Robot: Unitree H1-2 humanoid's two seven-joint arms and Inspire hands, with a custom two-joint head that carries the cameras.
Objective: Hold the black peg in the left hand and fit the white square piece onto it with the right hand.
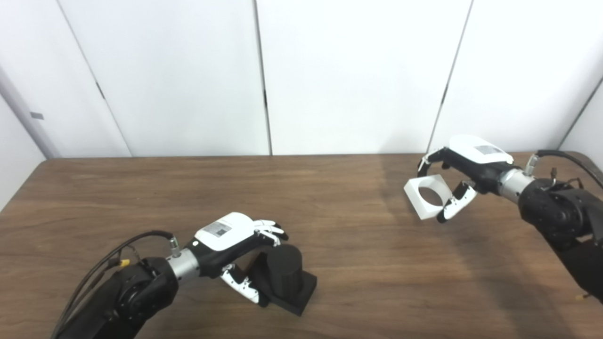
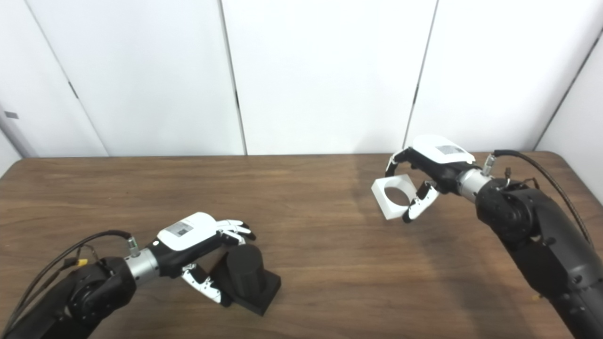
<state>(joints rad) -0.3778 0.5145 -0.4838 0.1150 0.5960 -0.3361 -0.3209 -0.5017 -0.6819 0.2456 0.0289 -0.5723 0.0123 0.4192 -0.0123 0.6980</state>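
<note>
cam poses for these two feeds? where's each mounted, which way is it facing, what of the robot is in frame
Left eye view: head-mounted, angled down across the wooden table toward white wall panels; the left forearm enters from the bottom, the right one from the right edge.
Right eye view: same head, slightly to the right, same facing; scene sits further left in frame.
Shared: left hand around the black peg, right hand holding the white square piece lifted off the table.

the left hand (image 1: pixel 231 245) was at the left and far side of the peg (image 1: pixel 282 275), so its grip could not be told. the right hand (image 2: pixel 431 165) hid the near right corner of the square piece (image 2: pixel 393 196). the arms ran off the bottom and right edges, and the table (image 1: pixel 358 245) was cut off too.
</note>
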